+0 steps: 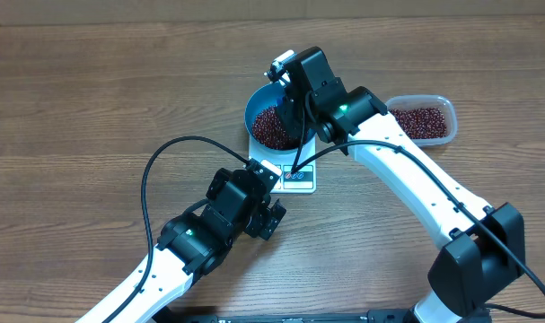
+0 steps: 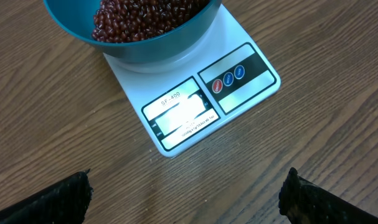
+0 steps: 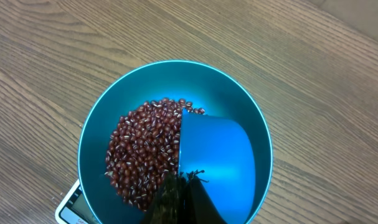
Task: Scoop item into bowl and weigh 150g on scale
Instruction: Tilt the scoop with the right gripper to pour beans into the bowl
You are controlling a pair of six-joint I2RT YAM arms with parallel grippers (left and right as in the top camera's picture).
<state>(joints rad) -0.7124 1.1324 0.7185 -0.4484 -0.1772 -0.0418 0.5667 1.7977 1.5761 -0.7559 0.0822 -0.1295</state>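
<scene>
Hanging low inside the bowl, the scoop covers its right half, edge against the beans - likely tipped there so its load slides onto the heap. The right gripper is pinching the scoop at its near end. The bowl stands on the scale, so each addition registers at once. The left gripper hovers spread and empty at the scale's near side - probably so its camera faces the display, though glare washes out the figure. More beans sit in the tub, right of the bowl.
</scene>
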